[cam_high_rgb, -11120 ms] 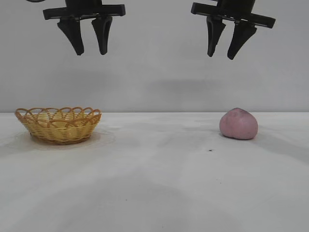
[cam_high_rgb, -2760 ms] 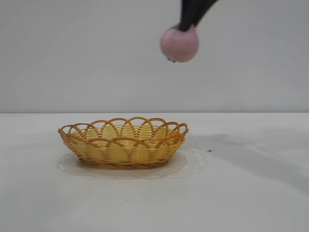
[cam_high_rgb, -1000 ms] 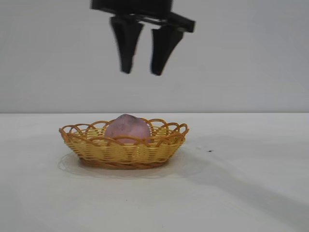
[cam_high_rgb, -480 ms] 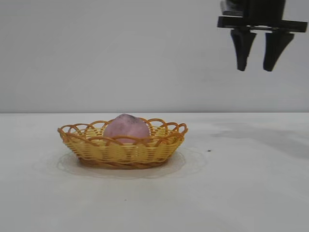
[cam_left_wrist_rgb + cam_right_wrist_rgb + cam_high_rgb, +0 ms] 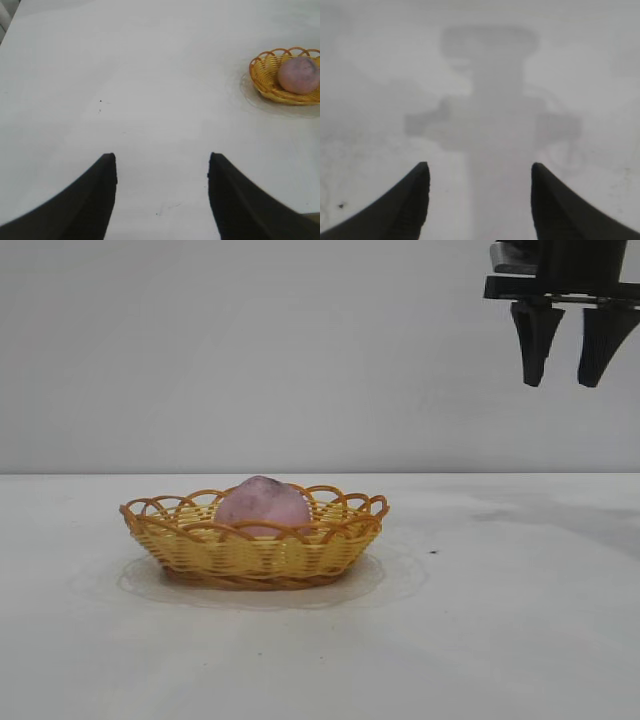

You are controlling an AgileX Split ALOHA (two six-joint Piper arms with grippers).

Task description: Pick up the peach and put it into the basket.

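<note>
The pink-mauve peach (image 5: 262, 508) lies inside the yellow woven basket (image 5: 255, 550) at the table's middle left, its top showing above the scalloped rim. High at the upper right hangs my right gripper (image 5: 562, 375), open and empty, far from the basket. The right wrist view shows that gripper (image 5: 480, 172) over bare table and its own shadow. My left gripper (image 5: 161, 162) is out of the exterior view; its wrist view shows it open and empty, high above the table, with the basket (image 5: 265, 80) and peach (image 5: 298, 75) far off.
The white table (image 5: 480, 620) spreads around the basket. A small dark speck (image 5: 433, 551) lies to the right of the basket. A plain grey wall stands behind.
My right gripper has moved from above the basket to the upper right and stays open. The basket has moved right and nearer to the front, and the peach has moved left into it.
</note>
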